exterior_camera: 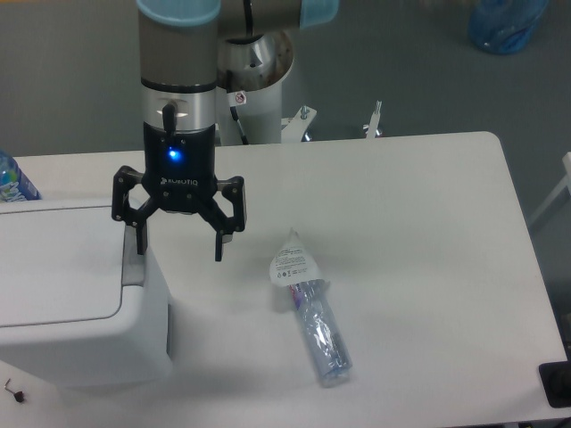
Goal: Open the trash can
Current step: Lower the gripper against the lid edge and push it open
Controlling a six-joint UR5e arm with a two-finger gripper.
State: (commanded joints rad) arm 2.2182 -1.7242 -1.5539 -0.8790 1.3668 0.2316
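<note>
The trash can (76, 294) is a large white boxy bin at the left of the table, its flat lid (53, 267) lying down. A small grey push tab (132, 266) sits at the lid's right edge. My gripper (179, 250) hangs over the bin's right edge with its fingers spread wide and nothing between them. The left finger (140, 239) is right above the grey tab; the right finger (219, 242) hangs past the bin's side over the table. I cannot tell whether the left finger touches the tab.
A clear plastic bottle (312, 312) lies on its side on the white table (401, 223) to the right of the gripper. A blue-capped bottle (11, 181) shows at the far left edge behind the bin. The arm's base (259, 98) stands at the table's back.
</note>
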